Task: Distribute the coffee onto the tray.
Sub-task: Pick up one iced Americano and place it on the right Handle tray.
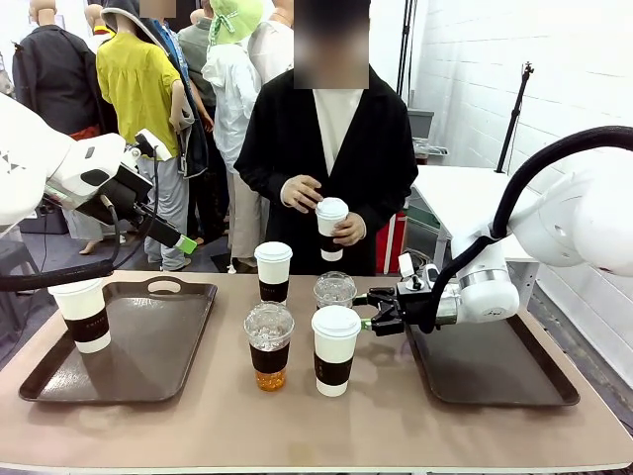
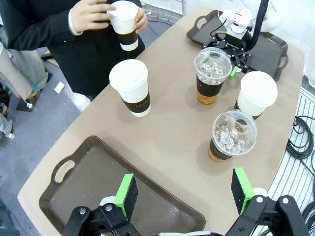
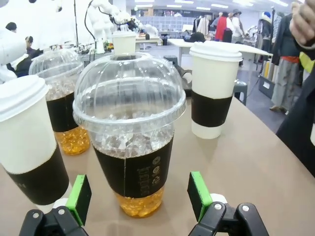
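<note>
Right gripper (image 1: pixel 372 312) sits low over the surface (image 1: pixel 198 426), jaws spread wide, facing the farther dome-lidded iced coffee (image 1: pixel 334 290). In its wrist view that cup stands just ahead, centred between the green pads (image 3: pixel 78 199), and is not yet clamped. Left gripper (image 2: pixel 184 194) hangs above the left tray (image 1: pixel 148 371), jaws likewise apart and holding nothing, and one sleeved paper cup (image 1: pixel 84 315) stands on that tray. Mid-surface wait a far paper cup (image 1: pixel 273 270), a near dome-lidded cup (image 1: pixel 269 344) and a near paper cup (image 1: pixel 336 348). The person's hand (image 1: pixel 346 231) holds a sixth cup.

This looks like the approach to a grasp for the right tray (image 1: pixel 495 366). The next move calls for easing forward until the sleeve sits between the pads. The grip should be gentle, since thin plastic will likely flex. The lift should go straight up, because the near paper cup stands just beside it.
</note>
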Motion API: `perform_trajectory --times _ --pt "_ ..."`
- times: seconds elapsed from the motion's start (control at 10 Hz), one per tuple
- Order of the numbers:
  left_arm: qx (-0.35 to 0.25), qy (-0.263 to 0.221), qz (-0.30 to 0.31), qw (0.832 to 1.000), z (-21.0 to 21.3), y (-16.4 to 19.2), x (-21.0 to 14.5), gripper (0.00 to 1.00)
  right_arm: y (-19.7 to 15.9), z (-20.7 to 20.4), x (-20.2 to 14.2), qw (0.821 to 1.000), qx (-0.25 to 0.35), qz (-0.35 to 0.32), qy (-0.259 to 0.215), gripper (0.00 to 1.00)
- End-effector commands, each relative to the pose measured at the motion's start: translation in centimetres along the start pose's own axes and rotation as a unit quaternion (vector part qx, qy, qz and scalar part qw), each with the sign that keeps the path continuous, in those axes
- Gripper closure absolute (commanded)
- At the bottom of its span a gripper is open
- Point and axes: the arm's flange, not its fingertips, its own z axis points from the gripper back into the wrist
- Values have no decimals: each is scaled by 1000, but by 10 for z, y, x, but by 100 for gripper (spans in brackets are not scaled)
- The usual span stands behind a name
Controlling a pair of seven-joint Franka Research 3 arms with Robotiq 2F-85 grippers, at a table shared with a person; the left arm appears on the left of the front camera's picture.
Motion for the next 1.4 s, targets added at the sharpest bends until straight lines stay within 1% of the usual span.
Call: perform_trajectory --times 0.0,0.2,0.5,0.9,1.2,1.3 --pt "-4 0 1 1000 0 1 -1 0 -4 -12 -3 1000 -12 14 -17 0" --pt "-4 0 1 1000 0 1 -1 0 -6 -19 -4 1000 -20 14 -10 0" --pt "-4 0 1 1000 0 1 -1 0 -7 -27 -5 1000 -10 10 -9 0" --pt "-4 0 1 1000 0 1 -1 0 -14 -44 -6 1000 -11 15 -19 0" --pt "-4 0 1 1000 0 1 -1 0 -19 -55 -8 1000 -8 6 -15 0" --pt "-4 0 1 1000 0 1 -1 0 -21 -57 -9 1000 -21 0 -17 0"
